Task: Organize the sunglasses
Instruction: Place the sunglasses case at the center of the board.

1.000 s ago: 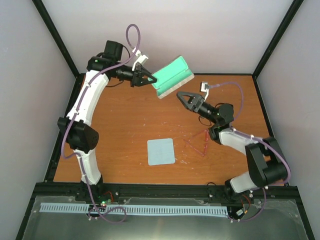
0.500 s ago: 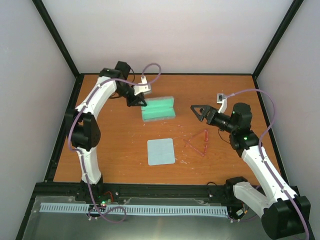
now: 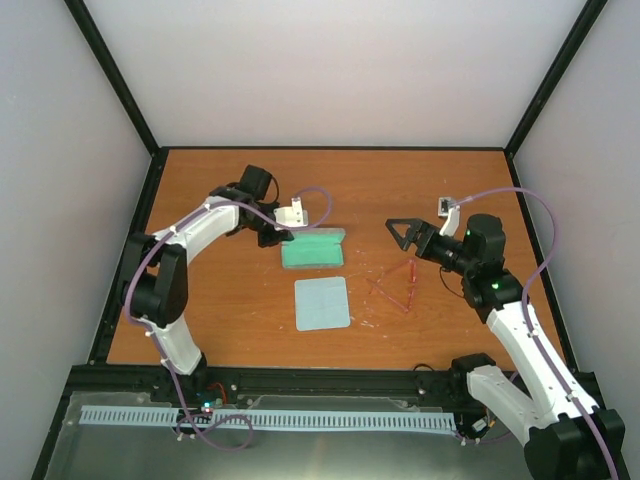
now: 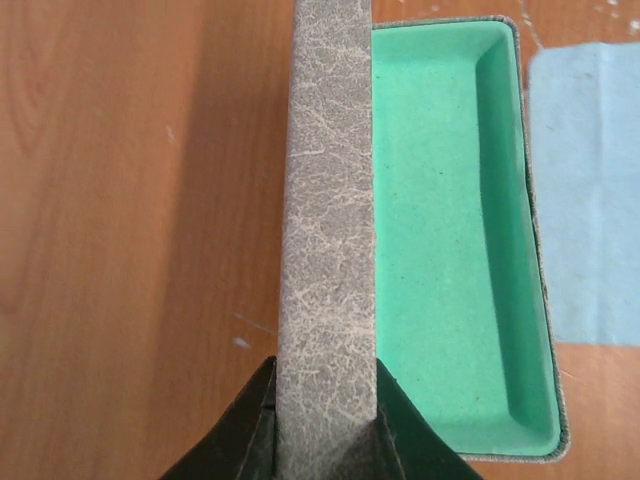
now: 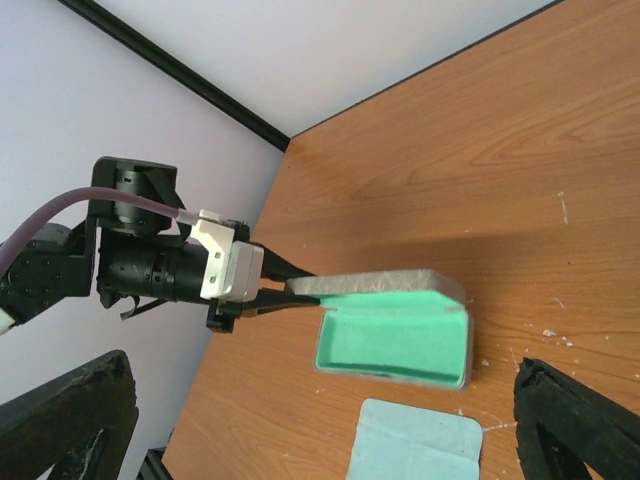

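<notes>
The sunglasses [image 3: 398,283], a thin red wire-like frame, lie on the table right of centre; neither wrist view shows them. The grey case [image 3: 313,248] with teal lining lies open on the table left of them. My left gripper [image 3: 280,235] is shut on the case's upright grey lid [image 4: 325,200], which shows edge-on between my fingers, with the teal tray [image 4: 450,250] to its right. My right gripper [image 3: 400,233] is open and empty above the table, just behind the sunglasses. In its wrist view it faces the open case [image 5: 395,335] and the left gripper [image 5: 270,290].
A light blue square cloth [image 3: 322,303] lies flat just in front of the case; it also shows in the left wrist view [image 4: 590,190] and the right wrist view [image 5: 415,445]. Black frame rails and white walls bound the table.
My left gripper has brought the open case down from the raised back position to the table near the cloth. My right gripper has drawn back to the right, staying open.
</notes>
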Robot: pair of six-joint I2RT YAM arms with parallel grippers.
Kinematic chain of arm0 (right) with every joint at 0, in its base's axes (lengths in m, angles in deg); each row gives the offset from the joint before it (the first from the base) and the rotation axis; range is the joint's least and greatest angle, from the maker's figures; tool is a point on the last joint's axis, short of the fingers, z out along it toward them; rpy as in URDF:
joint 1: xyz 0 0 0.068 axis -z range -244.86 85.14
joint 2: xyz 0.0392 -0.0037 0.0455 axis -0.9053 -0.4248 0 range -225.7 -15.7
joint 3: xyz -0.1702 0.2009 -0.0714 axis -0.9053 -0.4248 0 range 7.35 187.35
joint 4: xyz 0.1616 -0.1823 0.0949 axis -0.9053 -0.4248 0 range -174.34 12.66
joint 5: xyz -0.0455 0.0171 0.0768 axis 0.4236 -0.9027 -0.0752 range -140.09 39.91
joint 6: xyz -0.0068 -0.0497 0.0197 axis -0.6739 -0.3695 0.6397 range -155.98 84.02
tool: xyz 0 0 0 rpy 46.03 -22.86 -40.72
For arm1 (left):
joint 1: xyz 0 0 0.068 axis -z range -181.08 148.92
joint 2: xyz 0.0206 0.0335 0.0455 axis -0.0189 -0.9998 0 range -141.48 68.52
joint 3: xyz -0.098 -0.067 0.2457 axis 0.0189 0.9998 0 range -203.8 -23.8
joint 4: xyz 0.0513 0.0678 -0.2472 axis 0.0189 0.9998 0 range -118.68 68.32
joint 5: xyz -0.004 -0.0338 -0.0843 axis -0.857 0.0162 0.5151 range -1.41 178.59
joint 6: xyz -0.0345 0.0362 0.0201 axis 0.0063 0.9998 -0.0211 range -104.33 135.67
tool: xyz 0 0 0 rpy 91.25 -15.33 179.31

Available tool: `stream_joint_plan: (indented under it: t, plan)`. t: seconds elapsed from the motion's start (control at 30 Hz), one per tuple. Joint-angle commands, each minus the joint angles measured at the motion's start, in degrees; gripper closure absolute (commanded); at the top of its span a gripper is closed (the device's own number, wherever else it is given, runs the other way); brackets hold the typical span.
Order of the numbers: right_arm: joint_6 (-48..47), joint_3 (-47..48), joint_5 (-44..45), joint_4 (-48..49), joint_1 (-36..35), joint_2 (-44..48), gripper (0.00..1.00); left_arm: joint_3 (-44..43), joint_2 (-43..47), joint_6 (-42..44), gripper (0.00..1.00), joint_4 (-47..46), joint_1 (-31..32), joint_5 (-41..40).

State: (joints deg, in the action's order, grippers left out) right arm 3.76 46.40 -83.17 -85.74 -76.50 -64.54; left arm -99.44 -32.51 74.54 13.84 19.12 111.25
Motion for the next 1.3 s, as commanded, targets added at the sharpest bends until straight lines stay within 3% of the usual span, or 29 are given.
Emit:
stream_joint_plan:
  t: [0.0, 0.3, 0.77, 0.87, 1.07, 1.27]
  plan:
    - [-0.1, -1.0, 1.0, -1.0, 0.1, 1.2, 0.00, 2.4, 2.6, -2.8, 0.99, -14.4, 0.4, 0.6]
    - [0.0, -1.1, 0.9, -1.0, 0.1, 1.0, 0.00, 1.9, -1.7, -2.8, 0.99, -20.2, 0.4, 1.7]
    - [-0.5, -0.8, 1.2, -2.3, 0.1, 0.5, 0.00, -2.7, -9.3, 1.4, 0.97, -19.7, 0.4, 1.7]
    - [-0.8, -0.7, 1.5, -3.0, 0.1, 0.3, 0.00, -3.6, -10.5, 1.8, 0.85, -19.8, 0.4, 1.3]
    - [-1.3, -0.8, 1.9, -4.3, 0.1, 0.3, 0.00, -3.6, -10.2, 2.2, 0.48, -19.3, 0.4, 0.0]
    - [-2.9, 0.6, 3.5, -7.4, 0.2, -1.0, 0.00, -2.2, -7.7, 0.9, 0.32, -19.5, 0.4, -1.3]
